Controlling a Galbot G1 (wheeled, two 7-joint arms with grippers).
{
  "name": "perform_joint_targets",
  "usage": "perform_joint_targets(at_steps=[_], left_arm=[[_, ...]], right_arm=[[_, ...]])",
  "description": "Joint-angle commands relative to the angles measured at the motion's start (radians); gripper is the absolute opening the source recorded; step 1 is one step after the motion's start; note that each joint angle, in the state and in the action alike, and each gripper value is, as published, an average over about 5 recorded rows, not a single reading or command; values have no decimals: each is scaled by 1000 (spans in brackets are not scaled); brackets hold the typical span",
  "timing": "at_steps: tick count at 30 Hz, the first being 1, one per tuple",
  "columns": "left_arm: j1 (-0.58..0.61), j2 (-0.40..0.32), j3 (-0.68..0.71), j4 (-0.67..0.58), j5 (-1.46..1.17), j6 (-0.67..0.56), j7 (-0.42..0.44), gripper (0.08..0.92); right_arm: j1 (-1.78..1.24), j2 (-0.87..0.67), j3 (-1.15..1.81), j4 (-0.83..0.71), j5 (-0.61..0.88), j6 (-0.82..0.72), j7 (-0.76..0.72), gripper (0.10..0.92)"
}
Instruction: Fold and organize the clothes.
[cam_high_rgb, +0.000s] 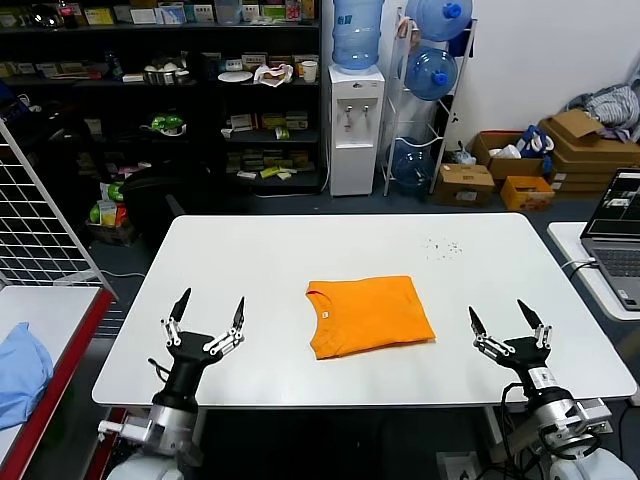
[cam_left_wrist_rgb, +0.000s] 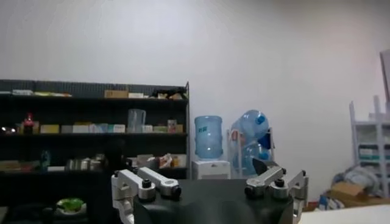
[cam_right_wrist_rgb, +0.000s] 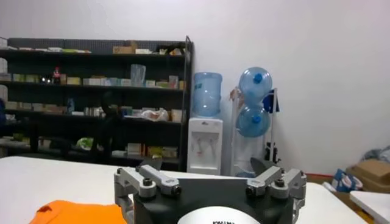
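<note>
Behind, dark shelving (cam_high_rgb: 160, 100) and a water dispenser (cam_high_rgb: 356, 130) back the white table (cam_high_rgb: 250, 290), where the folded orange T-shirt (cam_high_rgb: 370, 316) lies mid-table between the wide-open, empty left gripper (cam_high_rgb: 210, 312) and right gripper (cam_high_rgb: 508, 320), while only the right wrist view catches its edge (cam_right_wrist_rgb: 73, 213).

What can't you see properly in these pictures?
- T-shirt: lettering not visible in the head view; the right wrist view shows only an orange corner behind the right gripper.
- Left gripper: one fingertip hard to see against the dark shelving in the left wrist view.
- Specks on the table: too small to identify.
</note>
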Motion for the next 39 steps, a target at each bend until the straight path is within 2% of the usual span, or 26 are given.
perform_joint_targets(at_steps=[1,8,39], left_arm=[[169,-153,-98,-47,247,-154,73,921],[206,-159,-64,-48,222,-158,56,921],[246,-154,-60,-28,168,-160,32,921]], right_arm=[[-34,120,18,0,-92,102,-41,921],[-62,178,48,17,-123,117,-40,921],[-70,213,59,-40,-156,129,-42,921]])
